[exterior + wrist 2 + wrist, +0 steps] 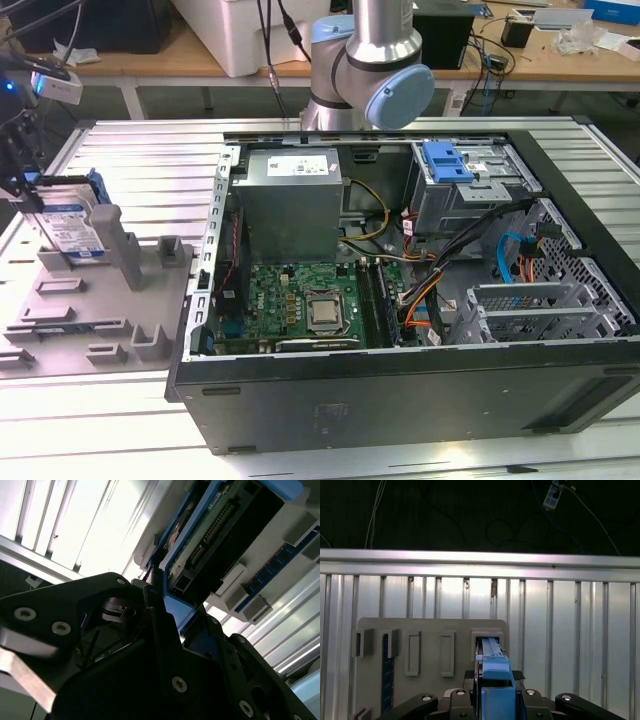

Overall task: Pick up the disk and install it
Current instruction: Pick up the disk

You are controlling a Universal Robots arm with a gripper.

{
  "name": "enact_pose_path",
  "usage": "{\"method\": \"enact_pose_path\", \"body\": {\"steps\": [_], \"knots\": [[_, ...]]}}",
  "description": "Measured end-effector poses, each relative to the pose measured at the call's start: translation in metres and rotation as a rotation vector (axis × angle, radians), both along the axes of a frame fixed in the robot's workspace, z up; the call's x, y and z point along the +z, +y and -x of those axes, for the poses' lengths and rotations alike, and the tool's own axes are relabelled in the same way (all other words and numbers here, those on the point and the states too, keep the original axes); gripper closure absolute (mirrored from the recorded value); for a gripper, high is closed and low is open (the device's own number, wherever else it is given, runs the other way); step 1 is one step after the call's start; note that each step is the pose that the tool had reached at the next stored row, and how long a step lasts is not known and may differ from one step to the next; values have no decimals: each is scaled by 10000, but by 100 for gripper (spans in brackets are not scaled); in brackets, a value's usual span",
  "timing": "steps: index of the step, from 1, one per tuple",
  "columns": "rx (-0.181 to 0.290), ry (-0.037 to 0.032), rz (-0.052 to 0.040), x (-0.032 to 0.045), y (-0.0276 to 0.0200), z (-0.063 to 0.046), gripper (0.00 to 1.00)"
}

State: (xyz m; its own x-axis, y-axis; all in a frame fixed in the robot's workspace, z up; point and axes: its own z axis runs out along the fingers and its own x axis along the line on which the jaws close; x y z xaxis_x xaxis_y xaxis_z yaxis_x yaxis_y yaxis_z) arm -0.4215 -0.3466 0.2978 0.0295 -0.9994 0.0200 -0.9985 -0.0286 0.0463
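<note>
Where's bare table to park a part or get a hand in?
Free: ribbed table between the grey fixture and the far edge; the strip between the case and the near edge. Crowded: the fixture around the disk; cables by the drive cage.

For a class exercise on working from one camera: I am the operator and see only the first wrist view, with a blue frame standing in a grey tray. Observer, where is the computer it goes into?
Observer: In the exterior view the open computer case lies to the exterior view's right of the tray where the disk stands upright.
Operator: What is on its flat side?
Observer: A white-and-blue label, facing the exterior view.
Operator: And the other side?
Observer: In the second wrist view, a circuit board with a row of pins.
</note>
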Motion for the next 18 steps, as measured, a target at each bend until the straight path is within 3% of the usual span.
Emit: {"method": "enact_pose_path", "body": {"steps": [18], "knots": [[-1, -3, 92, 127, 1, 0, 63]]}}
